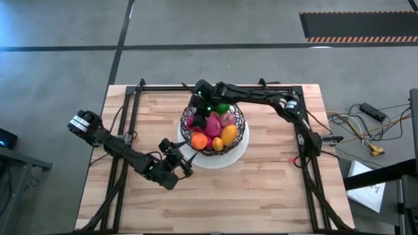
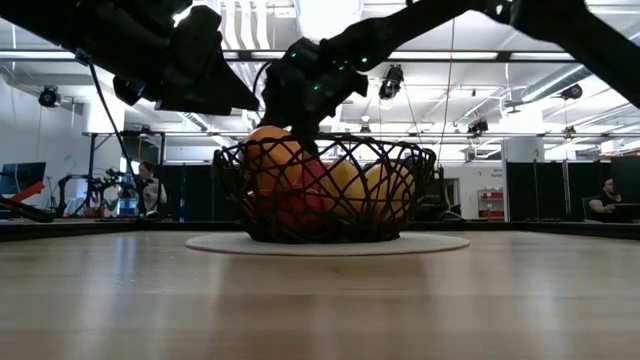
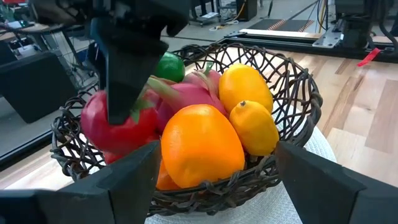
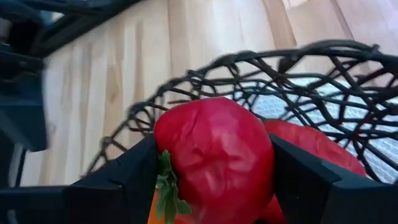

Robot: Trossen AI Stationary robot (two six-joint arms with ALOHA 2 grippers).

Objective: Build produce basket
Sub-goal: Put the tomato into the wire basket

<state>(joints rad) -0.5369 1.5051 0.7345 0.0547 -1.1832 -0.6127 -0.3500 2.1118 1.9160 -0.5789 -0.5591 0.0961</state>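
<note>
The black wire basket (image 1: 243, 119) stands on a white round plate (image 1: 239, 151) at the table's middle. It holds produce: an orange (image 3: 199, 146), two yellow fruits (image 3: 245, 87), a pink one (image 3: 186, 93), a green one (image 3: 168, 65). My right gripper (image 1: 199, 108) reaches from the far side over the basket's far-left part and is part open around a red fruit (image 4: 214, 155) with green leaves. My left gripper (image 1: 185, 156) is open and empty just outside the basket's near-left rim, facing it. My right gripper has the red fruit between its two fingers. It comes from above, slanting down into the basket. The fruit is inside the basket by its far-left wall (image 3: 68, 134), beside the other produce. I cannot tell whether it rests on them.
A black metal frame (image 1: 130, 104) runs round the table's edges. Bare wood lies near and to the right of the plate (image 1: 274, 189). Cables lie on the floor beyond the right edge (image 1: 366, 124). People sit in the room behind the table (image 2: 148, 185).
</note>
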